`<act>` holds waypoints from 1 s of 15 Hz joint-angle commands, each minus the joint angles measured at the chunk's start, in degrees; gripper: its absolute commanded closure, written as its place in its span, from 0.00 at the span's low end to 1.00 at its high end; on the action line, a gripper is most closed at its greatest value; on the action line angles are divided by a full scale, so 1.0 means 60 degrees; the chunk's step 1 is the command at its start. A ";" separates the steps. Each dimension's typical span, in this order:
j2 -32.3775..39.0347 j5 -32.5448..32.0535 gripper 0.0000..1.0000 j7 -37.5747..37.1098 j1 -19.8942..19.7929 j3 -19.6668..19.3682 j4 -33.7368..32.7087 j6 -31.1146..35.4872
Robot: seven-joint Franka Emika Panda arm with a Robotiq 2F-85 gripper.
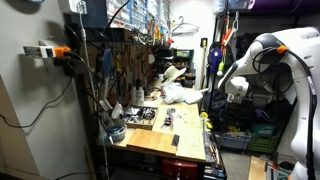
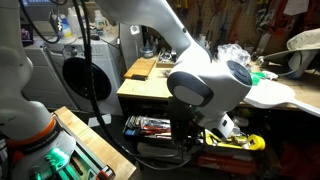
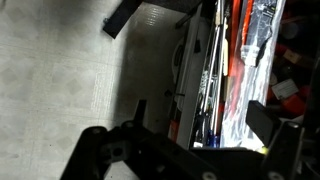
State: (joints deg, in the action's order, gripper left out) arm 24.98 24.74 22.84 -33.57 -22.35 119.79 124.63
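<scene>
Dark jaws fill the bottom of the wrist view; they are spread wide open. Just ahead of them and off to one side lies a box of tools (image 3: 215, 80), red handles among them, beside bare floor (image 3: 70, 70) and lower than the wooden desk (image 2: 150, 88).

The room was dim overall. In an exterior view the bench top (image 1: 160, 138) took the strongest light, from above, while the wall (image 1: 35, 120) lay in grey shade. In an exterior view the arm (image 2: 205, 90) stood near the lens, soft-edged, with mild glare on its shell. The wrist view was dark and blurred: the gripper (image 3: 130, 150) read as a black, unfocused silhouette against the pale floor (image 3: 70, 70).
</scene>
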 commanded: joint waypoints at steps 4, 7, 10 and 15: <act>0.2544 0.0086 0.00 0.0131 -0.1310 0.1273 -0.2122 -0.0078; 0.3342 -0.0145 0.00 -0.0202 -0.1675 0.1573 -0.3021 -0.0330; 0.3086 -0.0278 0.00 -0.0197 -0.1691 0.1694 -0.2661 -0.0010; 0.3460 -0.0340 0.00 -0.0323 -0.1727 0.1813 -0.3008 -0.0107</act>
State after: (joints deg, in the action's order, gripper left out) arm 44.44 24.10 22.47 -42.33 -13.24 102.96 124.19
